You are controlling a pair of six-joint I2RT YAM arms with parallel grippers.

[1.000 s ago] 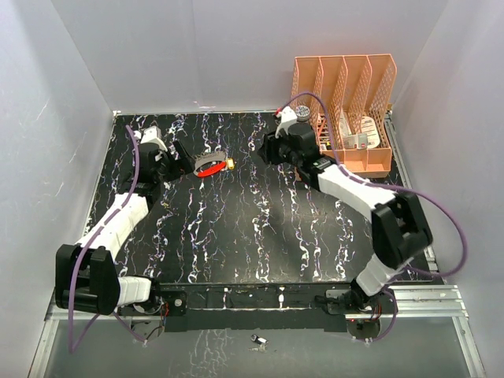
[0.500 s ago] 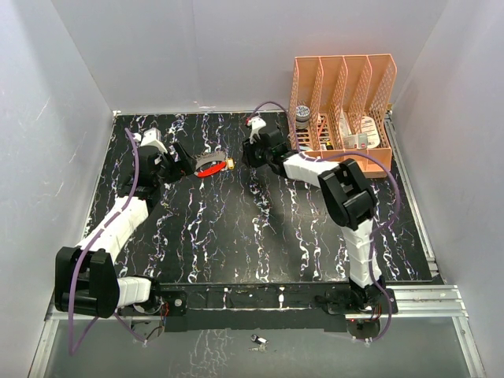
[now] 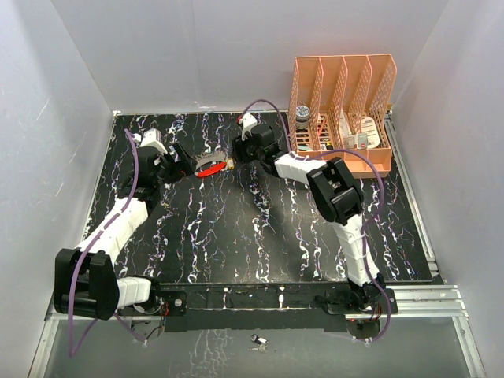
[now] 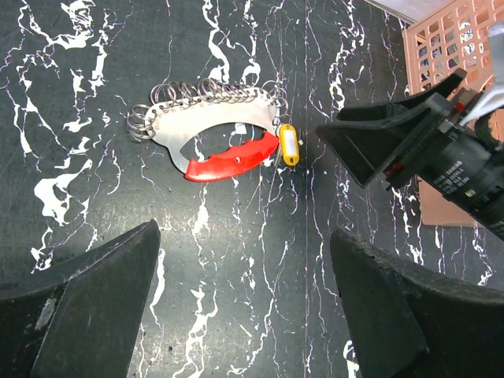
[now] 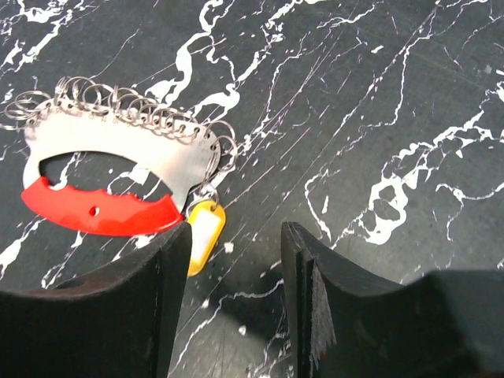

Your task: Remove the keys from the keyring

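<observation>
Approach step: nothing is gripped yet. The keyring (image 4: 213,127) lies flat on the table (image 3: 260,228) near its far edge, left of centre, with its red handle across the open side of its curve and the yellow key (image 5: 202,235) at the end facing the right arm. The left fingers (image 4: 102,299) stand wide and empty. The right fingers (image 5: 315,299) are narrower and also empty, one tip just beside the yellow key. The next move probably calls for pinning the keyring on one side and pinching the yellow key on the other. The orange rack (image 3: 342,102) fills the far right corner. Toward the near edge there is open room.
</observation>
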